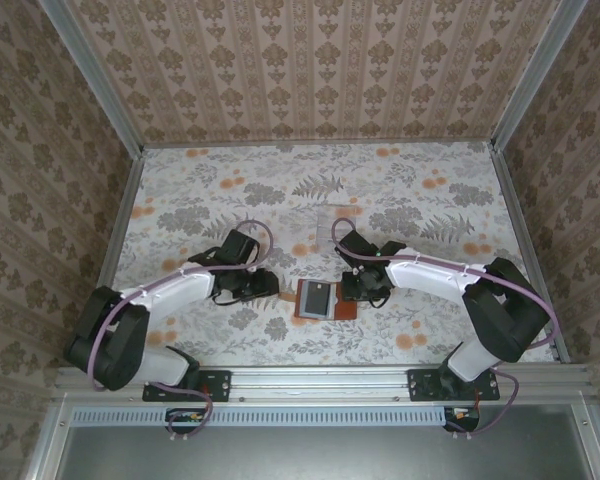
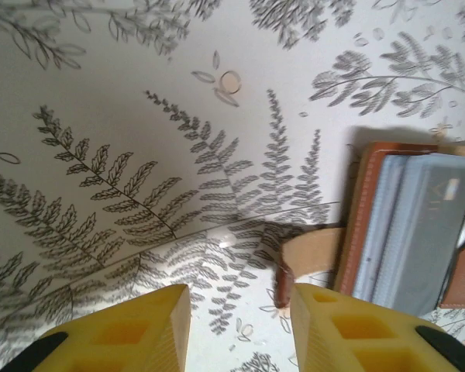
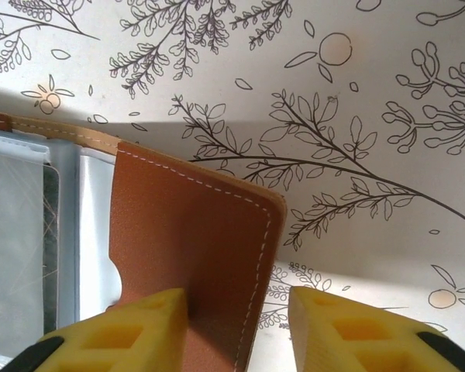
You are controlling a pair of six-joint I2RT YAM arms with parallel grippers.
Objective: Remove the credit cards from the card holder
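I am hovering both claws low over the flowered bench (image 1: 180, 190), one on each side of the card holder (image 1: 320, 299). The holder is lying open on the bench, near the front edge and between my two arms, its grey-blue lining facing up and its reddish-brown outside showing as a rim around it. The credit cards (image 1: 318, 297) are sitting inside it, a dark face showing in the middle of the lining from above; I cannot tell how many are tucked there.

My left claw (image 2: 240, 325) is standing with its yellow fingers (image 2: 124, 337) parted, and the tip of the holder's strap is poking in between them, by the right finger. The holder is just beside it, off to the right in the left wrist view, not touching either finger.

My right claw (image 3: 236, 329) is also standing parted. A brown leather flap (image 3: 194, 248) of the holder is lying beneath one finger, while a clear gap is showing between the flap's stitched edge and the other.

A clear plastic tray (image 1: 337, 220) is lying further back on the bench, apart from the holder.
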